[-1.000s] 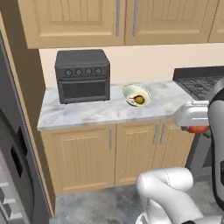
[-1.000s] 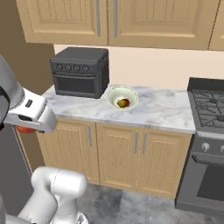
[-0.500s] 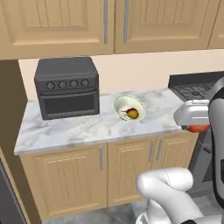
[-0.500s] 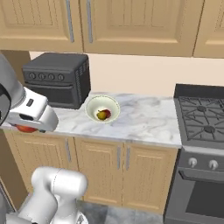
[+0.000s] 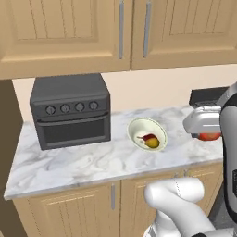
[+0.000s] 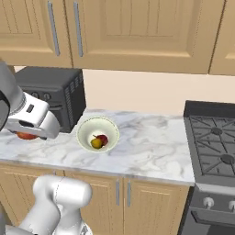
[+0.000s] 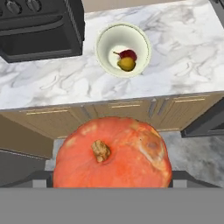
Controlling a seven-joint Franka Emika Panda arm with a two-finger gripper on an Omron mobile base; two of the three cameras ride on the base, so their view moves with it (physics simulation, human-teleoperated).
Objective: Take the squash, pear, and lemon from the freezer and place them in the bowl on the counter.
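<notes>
At 12 o'clock of the held squash (image 7: 113,151), the bowl (image 7: 106,56) on the bench (image 7: 183,61) needs a centred, low release; end effector (image 5: 203,124) grips squash.

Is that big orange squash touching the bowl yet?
Apart. In the hand view the squash sits at the gripper, with cabinet fronts and bare counter between it and the bowl.

Round orange squash with paler mottled patches and a tan stem (image 7: 113,153), pale cream-green shallow bowl (image 7: 105,50) holding one yellow and one dark red fruit, white marble desk with grey veins (image 5: 83,162), dark grey toaster oven (image 5: 70,111), light wooden cabinet doors (image 6: 156,202)
</notes>
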